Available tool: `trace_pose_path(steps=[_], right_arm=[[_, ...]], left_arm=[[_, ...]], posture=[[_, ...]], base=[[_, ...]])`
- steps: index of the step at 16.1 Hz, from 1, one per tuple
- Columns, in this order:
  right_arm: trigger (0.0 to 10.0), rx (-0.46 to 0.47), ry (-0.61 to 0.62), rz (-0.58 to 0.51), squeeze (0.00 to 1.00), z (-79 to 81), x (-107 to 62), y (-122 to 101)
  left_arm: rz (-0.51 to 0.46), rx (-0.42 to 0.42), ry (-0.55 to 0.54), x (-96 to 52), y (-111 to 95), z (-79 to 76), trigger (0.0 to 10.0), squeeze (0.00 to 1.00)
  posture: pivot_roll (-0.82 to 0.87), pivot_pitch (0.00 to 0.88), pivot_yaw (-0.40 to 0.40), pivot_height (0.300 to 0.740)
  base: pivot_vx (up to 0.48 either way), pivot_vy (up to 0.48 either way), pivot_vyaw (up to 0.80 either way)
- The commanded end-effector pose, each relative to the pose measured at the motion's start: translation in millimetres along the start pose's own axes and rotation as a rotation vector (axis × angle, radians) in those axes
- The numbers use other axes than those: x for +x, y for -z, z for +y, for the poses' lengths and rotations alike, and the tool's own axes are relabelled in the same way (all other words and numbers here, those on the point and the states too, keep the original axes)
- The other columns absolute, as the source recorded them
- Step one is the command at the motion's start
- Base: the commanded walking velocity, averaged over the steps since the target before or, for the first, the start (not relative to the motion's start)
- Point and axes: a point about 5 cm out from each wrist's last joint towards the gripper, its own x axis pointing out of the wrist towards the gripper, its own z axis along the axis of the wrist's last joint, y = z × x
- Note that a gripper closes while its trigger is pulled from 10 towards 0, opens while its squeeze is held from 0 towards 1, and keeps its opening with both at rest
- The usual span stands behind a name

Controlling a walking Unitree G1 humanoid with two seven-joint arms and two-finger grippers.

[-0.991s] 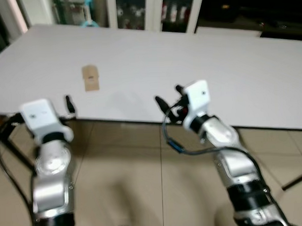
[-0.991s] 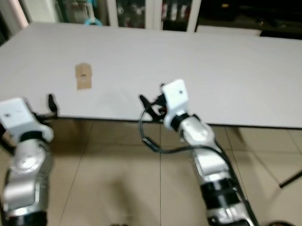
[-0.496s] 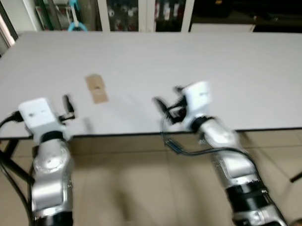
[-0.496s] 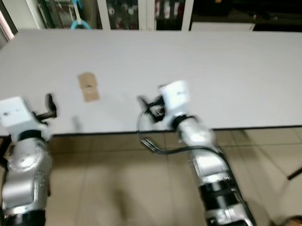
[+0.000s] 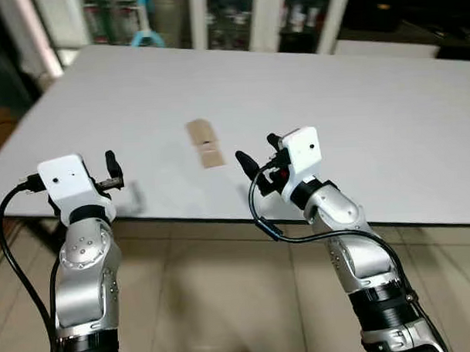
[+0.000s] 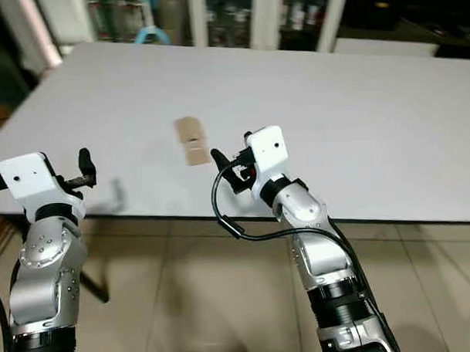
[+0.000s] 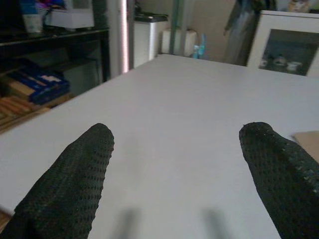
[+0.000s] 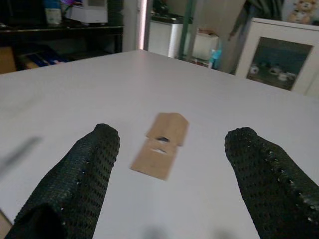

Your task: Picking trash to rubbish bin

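Note:
A flat brown piece of cardboard (image 5: 204, 143) lies on the big white table (image 5: 356, 102), left of the middle and a short way in from the near edge. My right gripper (image 5: 257, 153) hovers open over the table's near edge, just right of the cardboard and pointing at it; in the right wrist view the cardboard (image 8: 162, 145) lies ahead between the two black fingers (image 8: 84, 174). My left gripper (image 5: 111, 171) is open above the near left edge of the table, well left of the cardboard, whose corner (image 7: 308, 143) peeks past one finger.
Glass-fronted cabinets (image 5: 245, 17) and a blue hanger (image 5: 143, 13) stand behind the table's far edge. Tiled floor (image 5: 224, 292) lies below the near edge. A dark shelf with boxes (image 7: 40, 79) stands off the table's left side.
The camera has shifted, so the table and cardboard sit further right in the picture. Both grippers are now over the table's near edge, the right one closer to the cardboard.

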Motion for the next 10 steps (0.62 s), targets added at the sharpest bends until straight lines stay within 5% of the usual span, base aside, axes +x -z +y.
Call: trace_pose_path(steps=[1, 4, 10], right_arm=[[10.0, -0.003, 0.025, 0.005, 0.0, -8.6, -5.3, 0], [10.0, -0.006, 0.026, 0.003, 0.0, -9.2, -5.9, -1], [10.0, -0.019, 0.017, 0.0, 0.0, -7.2, -6.8, -2]], left_arm=[[0.009, -0.013, 0.024, -1.0, 0, -5.7, 10.0, 0.0], [0.039, -0.017, 0.057, -0.2, 3, -10.3, 10.0, 0.0], [0.081, -0.023, 0.075, -3.5, 11, -15.6, 10.0, 0.0]], posture=[[-0.08, 0.075, -0.014, 0.74], [-0.09, 0.078, -0.012, 0.74], [-0.09, 0.081, -0.01, 0.74]], base=[[0.0, 0.0, 0.0], [0.23, 0.0, 0.0], [0.478, 0.0, 0.0]])
